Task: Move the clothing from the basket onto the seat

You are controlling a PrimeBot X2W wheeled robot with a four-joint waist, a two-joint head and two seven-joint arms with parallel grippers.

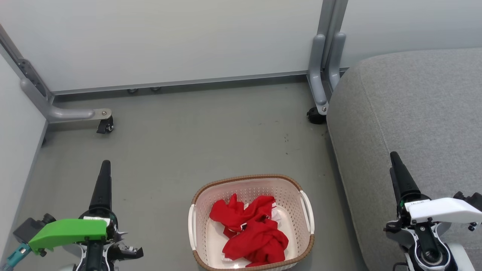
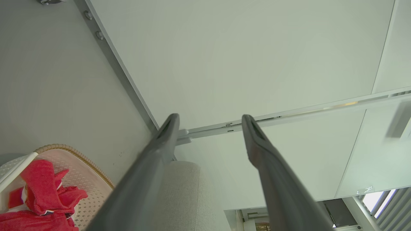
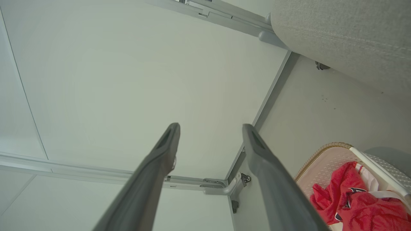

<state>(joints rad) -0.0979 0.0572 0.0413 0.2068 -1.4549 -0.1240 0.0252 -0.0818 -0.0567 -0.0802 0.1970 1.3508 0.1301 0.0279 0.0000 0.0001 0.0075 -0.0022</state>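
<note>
While crumpled in the basket point(image 1: 244, 177), clothing point(image 1: 252, 235) — long axis diagonal, far-left to near-right — left and right jaws apart

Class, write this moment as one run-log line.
clothing: in basket | seat: bare where visible | left gripper: open, empty | right gripper: open, empty

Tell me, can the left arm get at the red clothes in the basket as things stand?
Probably yes. The left gripper is open and empty, the clothing lies uncovered in the open-topped basket just to its right, and there is bare floor between them.
</note>
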